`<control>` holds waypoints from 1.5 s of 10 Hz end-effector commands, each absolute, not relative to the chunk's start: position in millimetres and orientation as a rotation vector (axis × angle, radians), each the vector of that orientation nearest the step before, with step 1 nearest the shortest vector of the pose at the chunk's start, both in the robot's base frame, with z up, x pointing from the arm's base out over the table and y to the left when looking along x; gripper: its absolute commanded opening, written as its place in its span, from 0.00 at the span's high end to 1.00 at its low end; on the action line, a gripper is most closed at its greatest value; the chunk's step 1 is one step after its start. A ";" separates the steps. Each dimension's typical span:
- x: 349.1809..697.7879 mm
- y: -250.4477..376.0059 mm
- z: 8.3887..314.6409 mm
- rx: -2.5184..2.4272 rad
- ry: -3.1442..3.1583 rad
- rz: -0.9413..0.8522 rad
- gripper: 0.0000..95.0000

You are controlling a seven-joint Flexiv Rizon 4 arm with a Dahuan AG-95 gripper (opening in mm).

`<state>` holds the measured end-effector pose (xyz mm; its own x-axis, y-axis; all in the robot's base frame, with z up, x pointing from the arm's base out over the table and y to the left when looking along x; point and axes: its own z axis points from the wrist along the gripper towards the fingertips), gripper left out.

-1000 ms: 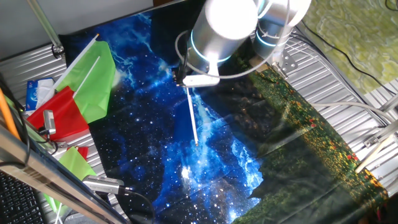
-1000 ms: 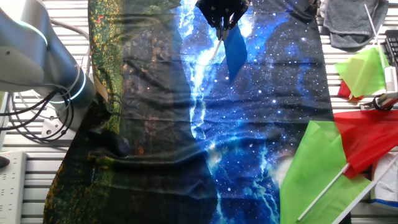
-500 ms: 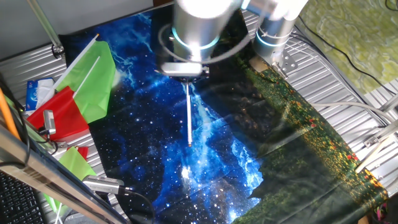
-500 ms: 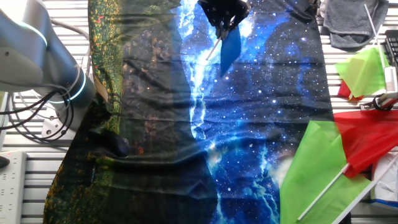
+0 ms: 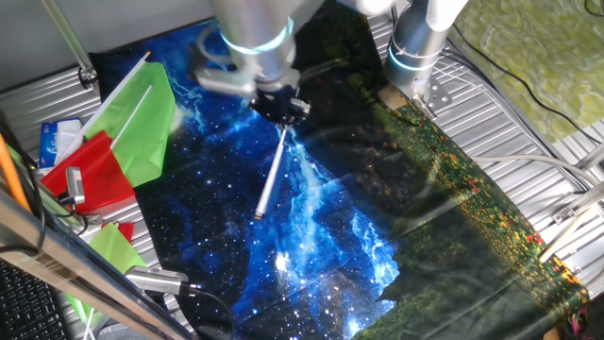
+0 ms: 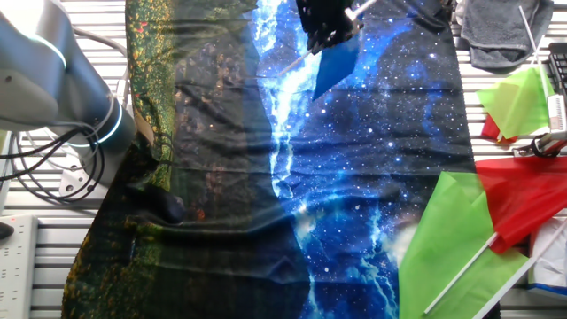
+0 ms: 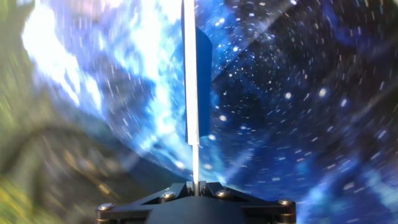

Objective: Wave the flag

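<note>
The flag is a small dark-blue cloth (image 6: 335,64) on a thin white stick (image 5: 272,175). My gripper (image 5: 281,106) is shut partway along the stick and holds the flag in the air above the starry blue tablecloth (image 5: 311,236). In the hand view the stick (image 7: 189,87) runs straight up from between my closed fingers (image 7: 196,185), with the blue cloth (image 7: 202,81) edge-on to its right. In the other fixed view my gripper (image 6: 326,19) is at the top edge with the cloth hanging below it.
A bright green flag (image 5: 142,118) and a red flag (image 5: 94,175) lie at the cloth's side; they show again in the other fixed view (image 6: 452,239) (image 6: 523,199). The arm's base (image 6: 62,97) stands beside the tablecloth. A grey cloth (image 6: 505,31) lies at one corner.
My gripper has turned in place, and the stick has tilted from nearly vertical to slanting down-left. The blue cloth has swung with it.
</note>
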<state>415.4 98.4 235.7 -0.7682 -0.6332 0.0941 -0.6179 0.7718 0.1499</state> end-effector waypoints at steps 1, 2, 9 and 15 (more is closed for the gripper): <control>408.2 102.4 237.2 0.573 -3.102 -0.469 1.00; 407.3 102.8 237.4 0.571 -3.117 -0.480 1.00; 413.3 89.4 227.6 0.620 -3.086 -0.410 1.00; 421.2 68.6 208.9 0.724 -3.022 -0.365 1.00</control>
<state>419.6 68.8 210.4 -0.9188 -0.3820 -0.0994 -0.3947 0.8871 0.2392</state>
